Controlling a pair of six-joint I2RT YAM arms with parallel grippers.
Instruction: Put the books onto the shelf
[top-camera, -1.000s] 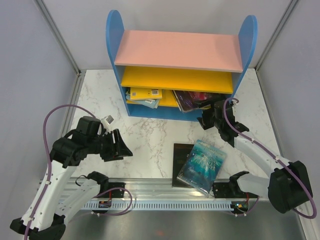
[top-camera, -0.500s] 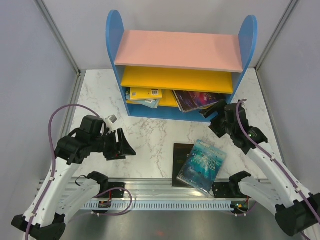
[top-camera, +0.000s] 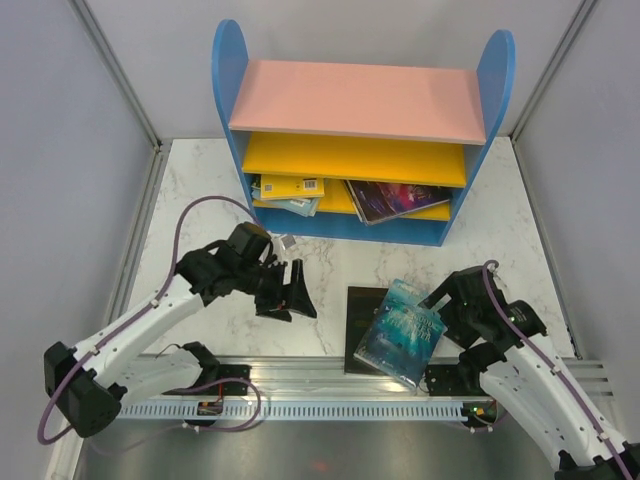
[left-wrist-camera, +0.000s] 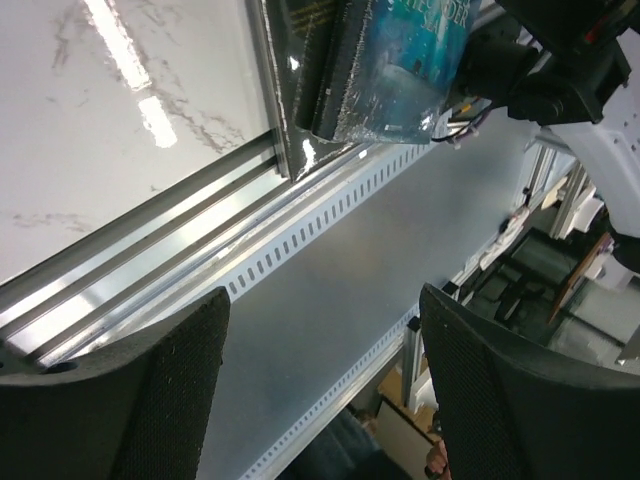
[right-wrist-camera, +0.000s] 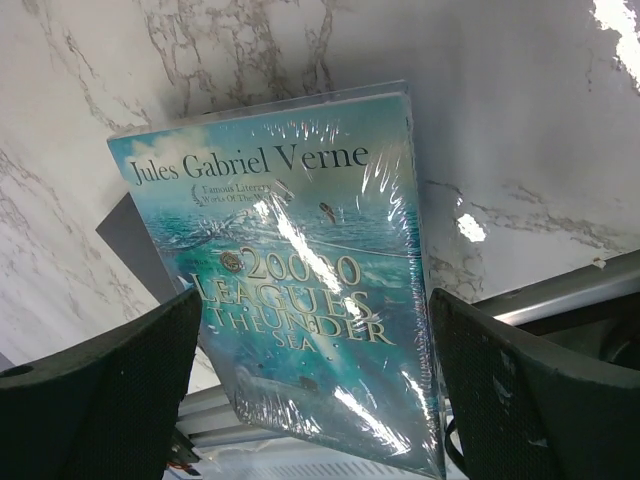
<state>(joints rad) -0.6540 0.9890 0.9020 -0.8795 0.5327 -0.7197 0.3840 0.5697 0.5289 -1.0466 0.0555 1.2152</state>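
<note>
My right gripper (top-camera: 438, 302) hangs, jaws wide, over the Verne paperback (right-wrist-camera: 300, 290); the left gripper (top-camera: 297, 296) is wide too, empty.

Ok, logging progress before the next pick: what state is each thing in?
teal book: flat atop the black book, film-wrapped.
black book: flat, partly covered.
yellow book: lying in the shelf, left, atop a blue book.
dark book: in the shelf, right, askew.
shelf: upright.
left gripper: open, empty.
right gripper: open, over the teal book.
</note>
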